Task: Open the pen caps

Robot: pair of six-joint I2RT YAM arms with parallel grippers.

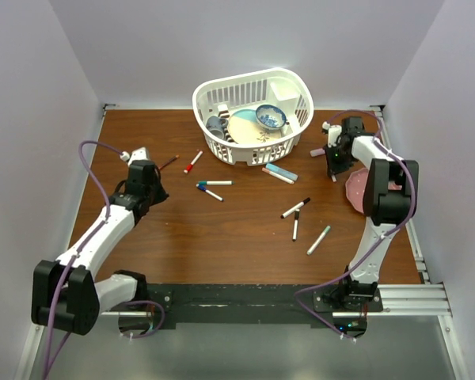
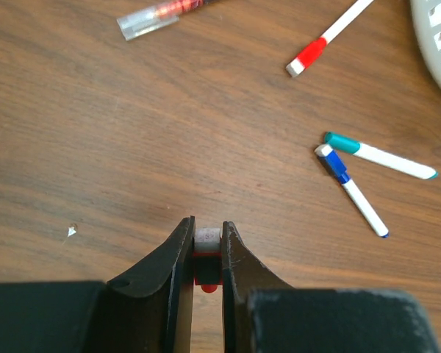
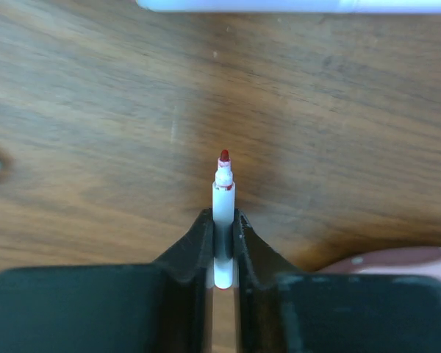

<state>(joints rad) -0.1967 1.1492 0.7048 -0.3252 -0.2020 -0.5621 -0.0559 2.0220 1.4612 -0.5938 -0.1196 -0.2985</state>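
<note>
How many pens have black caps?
2. One black-capped pen lies slanted on the table, right of middle; the other black-capped pen lies just below it. Others could hide in the basket.

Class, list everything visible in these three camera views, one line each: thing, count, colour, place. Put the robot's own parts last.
Basket: one, white, far middle of table, holding dishes.
Red-capped marker: one, white barrel, left of basket.
Clear pen: one, red inside, further left.
Teal-capped marker: one, left of centre.
Blue-capped marker: one, beside the teal one.
Pale items: two, blue and white, before basket; too small to name.
Black-capped markers: two, right of centre.
Green-capped marker: one, near right.
Pink plate: one, right edge.
Table: one, brown wood.
Left hand: one, black, shut on a red cap.
Right hand: one, black, shut on an uncapped red-tipped marker.
</note>
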